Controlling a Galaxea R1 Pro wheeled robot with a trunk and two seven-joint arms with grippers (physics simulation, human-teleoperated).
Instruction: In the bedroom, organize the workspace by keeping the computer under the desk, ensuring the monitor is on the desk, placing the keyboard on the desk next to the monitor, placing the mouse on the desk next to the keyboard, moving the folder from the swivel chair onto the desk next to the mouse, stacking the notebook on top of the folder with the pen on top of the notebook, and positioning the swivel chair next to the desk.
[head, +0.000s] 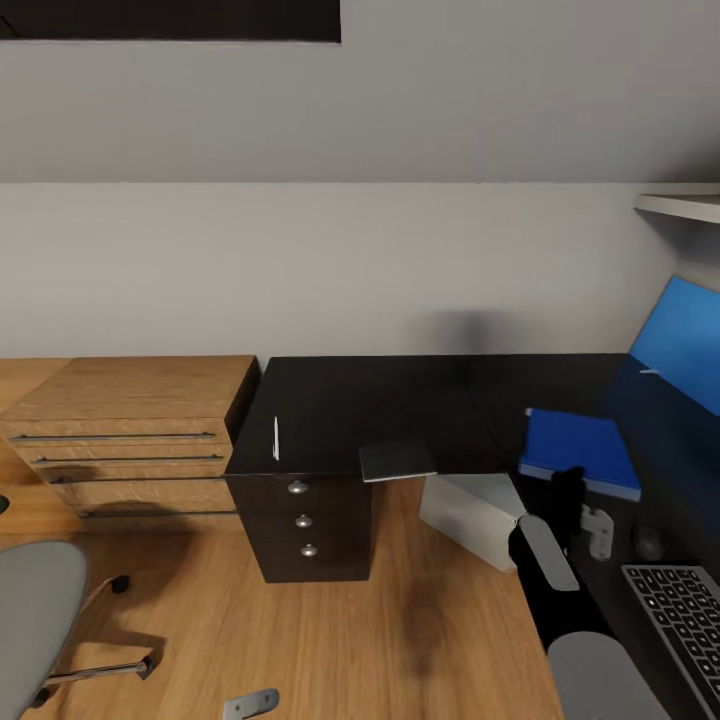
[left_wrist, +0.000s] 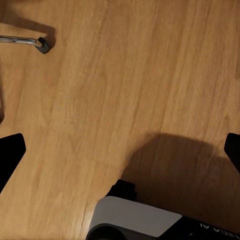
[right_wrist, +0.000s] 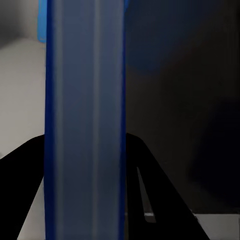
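Observation:
The blue folder (head: 585, 448) lies on the black desk (head: 400, 400) by the monitor with its blue screen. My right gripper (head: 568, 488) is at the folder's near edge, shut on it; the folder's edge (right_wrist: 85, 120) runs between the black fingers (right_wrist: 160, 195). The keyboard (head: 685, 612) and a small dark mouse (head: 648, 543) sit nearer me. The white pen (head: 276, 438) and the dark notebook (head: 397, 461) lie at the desk's front edge. The pale computer (head: 470, 515) stands under the desk. The swivel chair (head: 35, 610) is at lower left. My left gripper (left_wrist: 120, 150) hangs open over the floor. The monitor is on the desk at the right edge of view.
A light-wood drawer cabinet (head: 130, 420) stands left of the desk's dark drawer unit (head: 305, 525). A chair castor (left_wrist: 42, 45) rests on the wood floor (head: 330, 640) between chair and desk. A white shelf (head: 685, 205) juts out at upper right.

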